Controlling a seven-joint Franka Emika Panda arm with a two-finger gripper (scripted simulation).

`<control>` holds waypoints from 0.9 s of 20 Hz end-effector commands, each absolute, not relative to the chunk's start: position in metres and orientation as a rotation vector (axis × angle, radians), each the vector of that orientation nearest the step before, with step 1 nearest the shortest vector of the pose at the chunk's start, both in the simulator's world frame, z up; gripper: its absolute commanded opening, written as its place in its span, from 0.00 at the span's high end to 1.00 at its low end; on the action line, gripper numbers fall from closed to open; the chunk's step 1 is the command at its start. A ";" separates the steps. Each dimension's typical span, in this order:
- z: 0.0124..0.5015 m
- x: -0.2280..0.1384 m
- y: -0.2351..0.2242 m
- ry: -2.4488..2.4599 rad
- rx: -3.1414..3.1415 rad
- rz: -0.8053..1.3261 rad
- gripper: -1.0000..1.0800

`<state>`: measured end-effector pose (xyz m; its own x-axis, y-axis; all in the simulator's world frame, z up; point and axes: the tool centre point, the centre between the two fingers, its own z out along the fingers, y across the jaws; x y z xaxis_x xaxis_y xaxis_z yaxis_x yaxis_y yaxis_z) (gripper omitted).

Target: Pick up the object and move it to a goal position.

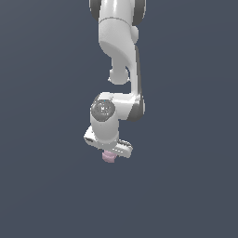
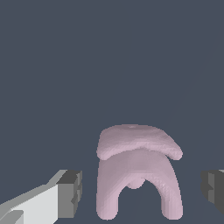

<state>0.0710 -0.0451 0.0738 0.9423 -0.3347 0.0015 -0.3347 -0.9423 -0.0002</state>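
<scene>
The object (image 2: 139, 151) is a small pale pink lump with a broad cap and two legs arching under it. In the wrist view it sits between my gripper's (image 2: 141, 190) two dark finger pads (image 2: 70, 192), with a gap on each side, so the jaws stand open around it without touching. In the exterior view the white gripper (image 1: 110, 152) hangs low from the arm, and the object (image 1: 109, 158) peeks out just beneath the hand. The fingers themselves are mostly hidden there.
A plain dark blue-grey ground (image 1: 186, 186) fills both views. The white arm (image 1: 118, 51) comes down from the top of the exterior view. No goal marker shows.
</scene>
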 end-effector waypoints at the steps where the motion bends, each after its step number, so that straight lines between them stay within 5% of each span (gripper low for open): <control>1: 0.059 0.070 -0.045 -0.535 3.095 0.000 0.04; 10: 0.040 0.071 -0.045 -0.538 3.095 0.000 0.04; 11: 0.040 0.071 -0.045 -0.538 3.095 0.000 1.00; 18: 0.040 0.071 -0.045 -0.538 3.095 0.000 1.00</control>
<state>0.0712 -0.0452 0.0395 0.9414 -0.3372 -0.0003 -0.3372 -0.9414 0.0001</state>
